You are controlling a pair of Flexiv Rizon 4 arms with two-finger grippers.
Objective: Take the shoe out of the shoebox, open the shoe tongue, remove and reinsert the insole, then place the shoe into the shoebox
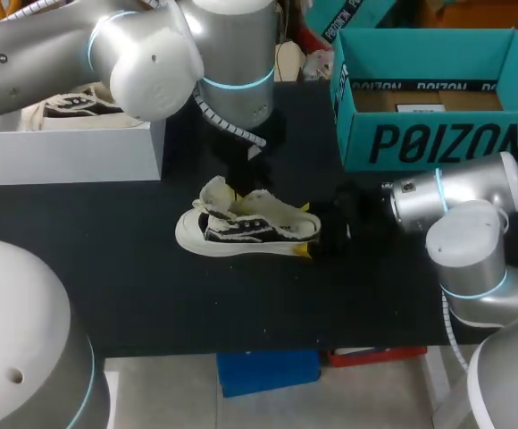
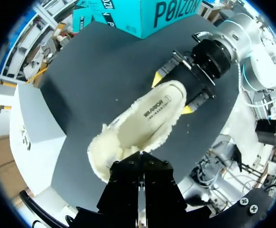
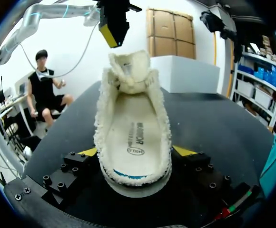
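Observation:
A cream, fleece-lined shoe (image 1: 246, 230) with black side panels lies on the black table (image 1: 134, 277), toe to the left. My right gripper (image 1: 305, 232) is shut on its heel, with a yellow tip against each side (image 3: 88, 152). In the right wrist view the insole (image 3: 134, 135) lies inside the shoe. My left gripper (image 2: 140, 164) hangs shut over the raised fleecy tongue (image 3: 128, 71), its tips clear of the tongue's upper edge. None of the tongue is pinched. The open teal shoebox (image 1: 438, 143) stands at the back right.
A white box (image 1: 71, 152) holding another shoe (image 1: 71, 105) sits at the back left. My left arm's large wrist (image 1: 232, 63) hangs over the back middle of the table. Bare black tabletop lies in front of the shoe.

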